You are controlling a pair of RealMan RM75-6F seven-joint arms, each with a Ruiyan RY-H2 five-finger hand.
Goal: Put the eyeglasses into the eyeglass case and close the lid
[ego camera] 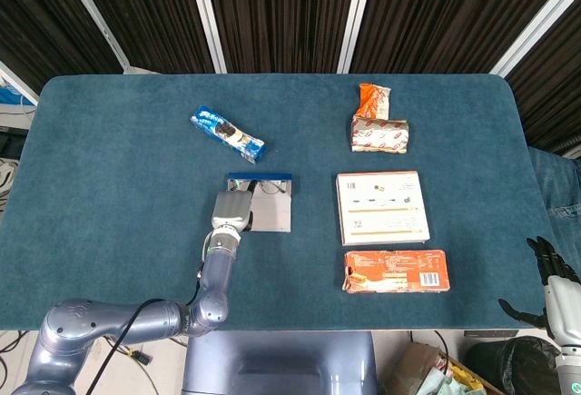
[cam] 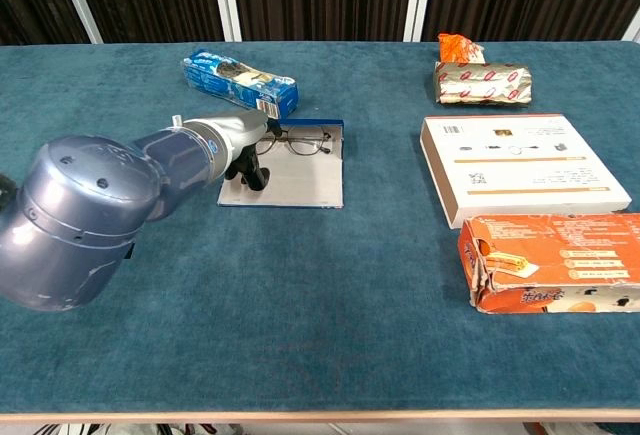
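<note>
My left robot hand (cam: 250, 160) reaches across the teal tabletop (ego camera: 118, 168) and rests over the near left part of the open eyeglass case (cam: 300, 177). Its dark fingers (cam: 256, 177) curl down by the left end of the eyeglasses (cam: 300, 142). One finger seems to be pressing on the frame there, though my own forearm hides the contact, so I cannot tell for certain. I judge that I am pushing the glasses with a finger so they can settle along the far edge of the case, under the hinge line.

The eyeglasses are thin, dark wire frames with two rounded lenses. They lie inside the case, close to its blue far rim (ego camera: 260, 177). The case is a flat rectangle, pale grey inside with a blue border. Its lid is still open, so closing remains to be done.

Beyond my hand, a blue snack packet (ego camera: 227, 134) lies at an angle, well apart from the case. To the right of the case sit a white flat box (ego camera: 381, 206) and, nearer me, an orange carton (ego camera: 396, 271). Further back are a silver wrapped pack (ego camera: 379, 133) and an orange pouch (ego camera: 373, 100) touching it.

My right robot hand (ego camera: 549, 272) hangs off the tabletop's right edge, fingers apart, holding nothing
</note>
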